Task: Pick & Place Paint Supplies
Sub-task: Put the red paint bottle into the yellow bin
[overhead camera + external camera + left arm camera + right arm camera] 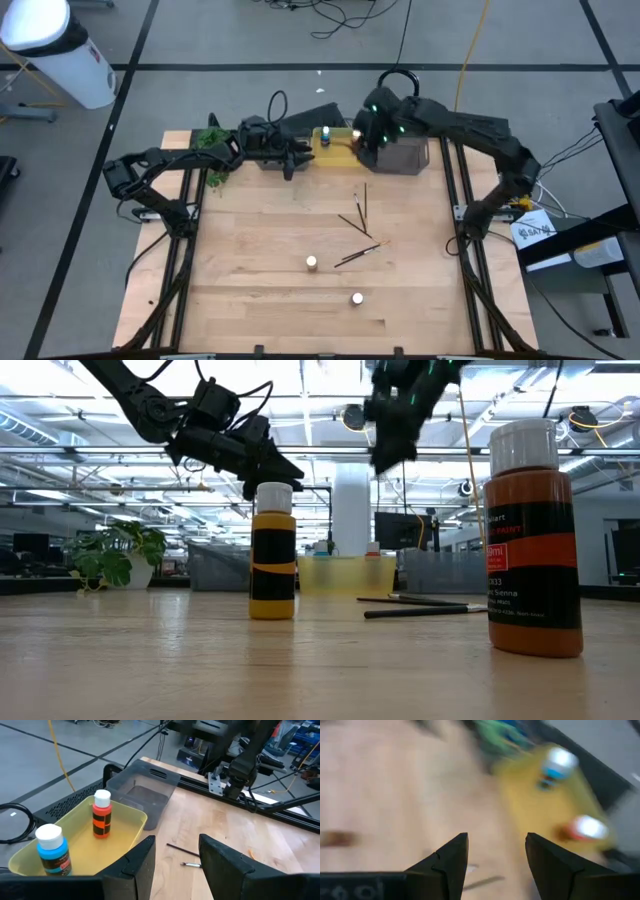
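My right gripper (362,140) hangs near the top centre of the overhead frame, above the seam between the shallow yellow plastic bin (122,817) and the translucent grey plastic bin (150,782); its two dark fingers stand apart with nothing between them. My left gripper (292,165) sits just left of the yellow bin, fingers partly spread and holding nothing. In the yellow bin stand two small white-capped paint bottles: the blue one (51,849) toward the lower left of my left wrist picture, the red-orange one with black label (101,815) beside it, both upright. The grey bin shows only its bare floor from that angle. Out on the pale wooden table (260,290), in the middle of the overhead frame, thin dark brushes (362,225) lie scattered and crossing. Below them stand two more bottles, upright and well apart: a yellow one (273,552) and a brownish-orange one (531,540). A green leafy plant (212,140) sits at the table's upper left corner.
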Controlling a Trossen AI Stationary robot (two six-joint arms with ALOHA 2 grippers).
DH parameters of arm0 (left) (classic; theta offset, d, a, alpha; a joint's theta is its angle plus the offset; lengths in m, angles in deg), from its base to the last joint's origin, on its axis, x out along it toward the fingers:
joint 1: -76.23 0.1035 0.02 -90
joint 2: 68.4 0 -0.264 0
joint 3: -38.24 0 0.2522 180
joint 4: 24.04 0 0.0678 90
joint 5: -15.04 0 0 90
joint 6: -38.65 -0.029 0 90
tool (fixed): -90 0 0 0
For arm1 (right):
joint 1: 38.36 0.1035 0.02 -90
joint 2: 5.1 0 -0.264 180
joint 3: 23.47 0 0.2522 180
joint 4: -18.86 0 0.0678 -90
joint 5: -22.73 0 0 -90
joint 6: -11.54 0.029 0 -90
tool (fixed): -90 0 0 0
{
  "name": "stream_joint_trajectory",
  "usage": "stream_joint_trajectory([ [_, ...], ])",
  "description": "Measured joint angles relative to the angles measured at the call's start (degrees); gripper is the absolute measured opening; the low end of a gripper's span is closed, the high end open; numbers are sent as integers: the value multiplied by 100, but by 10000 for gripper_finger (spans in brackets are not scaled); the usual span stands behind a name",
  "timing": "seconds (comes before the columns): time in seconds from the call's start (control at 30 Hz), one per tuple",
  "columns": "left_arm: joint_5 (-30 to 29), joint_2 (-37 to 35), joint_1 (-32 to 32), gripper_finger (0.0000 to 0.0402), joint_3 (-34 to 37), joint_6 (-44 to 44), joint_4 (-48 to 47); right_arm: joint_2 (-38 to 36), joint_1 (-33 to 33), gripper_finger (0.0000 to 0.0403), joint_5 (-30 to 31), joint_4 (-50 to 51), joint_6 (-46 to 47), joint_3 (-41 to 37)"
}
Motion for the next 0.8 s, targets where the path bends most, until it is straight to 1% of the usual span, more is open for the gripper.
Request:
stream_joint_trajectory([
  [0.1, -1, 0, -45, 164, 0, 0, 0, -472, 715, 184, -213, 21, 184, -136],
  [0.27, 3, 0, -92, 164, 0, 1, 0, -1103, 2323, 180, -142, -371, 275, -650],
  [0.33, 52, 0, -99, 164, 0, 37, -8, -1205, 3162, 186, 177, -507, 384, -901],
  [0.4, 54, 0, -103, 164, 0, 42, -22, -1188, 3976, 200, 586, -717, 478, -1124],
  [0.47, 51, 0, -118, 164, 0, 31, -24, -1048, 4668, 221, 845, -894, 611, -1329],
  [0.5, 51, 0, -119, 164, 0, 24, -23, -910, 4914, 232, 928, -1064, 665, -1388],
  [0.63, 49, 0, -128, 164, -2, 22, -9, -375, 5542, 266, 1300, -1321, 872, -1535],
  [0.7, 49, 0, -130, 164, -2, 20, -9, -89, 5655, 274, 1339, -1562, 922, -1517],
  [0.8, 49, 0, -136, 163, -2, 7, -7, 278, 5754, 278, 1317, -1499, 926, -1521],
])
